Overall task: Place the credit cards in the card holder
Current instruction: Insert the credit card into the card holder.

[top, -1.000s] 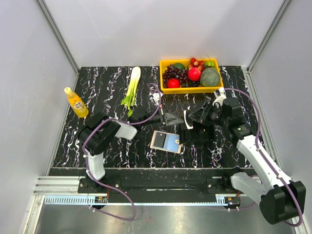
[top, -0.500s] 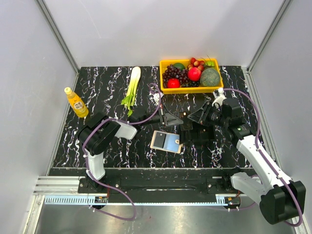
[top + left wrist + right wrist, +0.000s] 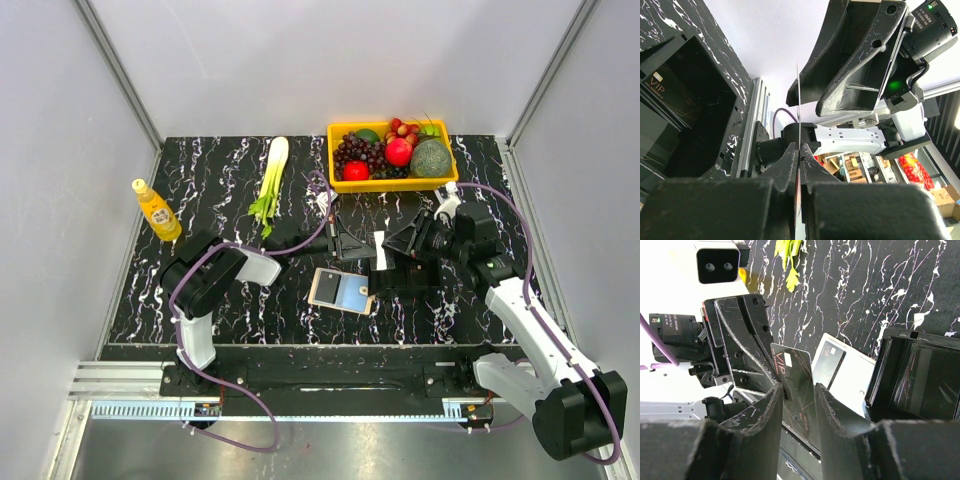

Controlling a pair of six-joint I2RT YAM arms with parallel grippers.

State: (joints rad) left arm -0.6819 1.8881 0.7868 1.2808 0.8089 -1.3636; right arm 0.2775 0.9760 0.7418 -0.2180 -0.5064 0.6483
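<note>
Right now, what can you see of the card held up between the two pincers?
The card is a thin, stiff black rectangle, plastic by its look, with VIP in light lettering, a small pale patch beside it and fine lines across its face. It is held clear of the table, tilted. The left pincer is shut on one end of it. The right pincer stands open around it; whether it touches cannot be told.
</note>
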